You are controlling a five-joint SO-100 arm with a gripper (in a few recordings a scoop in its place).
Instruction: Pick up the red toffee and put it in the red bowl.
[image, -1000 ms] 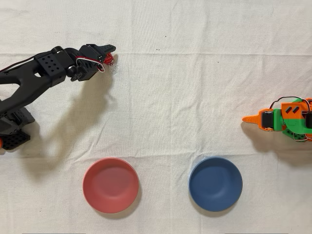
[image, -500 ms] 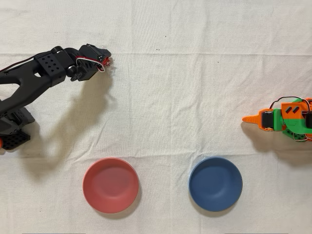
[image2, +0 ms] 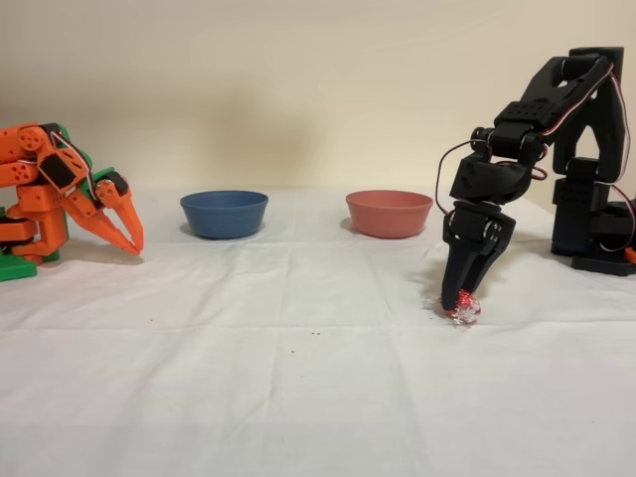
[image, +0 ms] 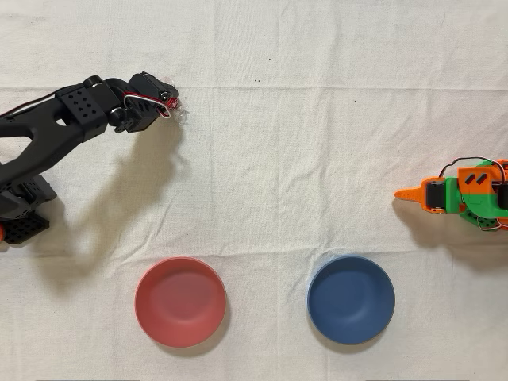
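Pinching downward, the black arm's hand (image2: 463, 298) has its two tapered plastic fingers closed on the red toffee (image2: 464, 309) — one small foil-bright candy with clear crinkled wrapper ends, low against the cloth of the counter (image: 317, 159). In the overhead view the hand (image: 171, 99) sits toward ten o'clock, the toffee (image: 175, 102) a red glint at its tip. Two round, matte, shallow bowls sit along the six o'clock edge: the red bowl (image: 180, 301) at about seven, a dark blue bowl (image: 351, 299) at about five. White, faintly creased fabric covers the counter. One idle orange arm (image: 460, 194) rests at three o'clock.
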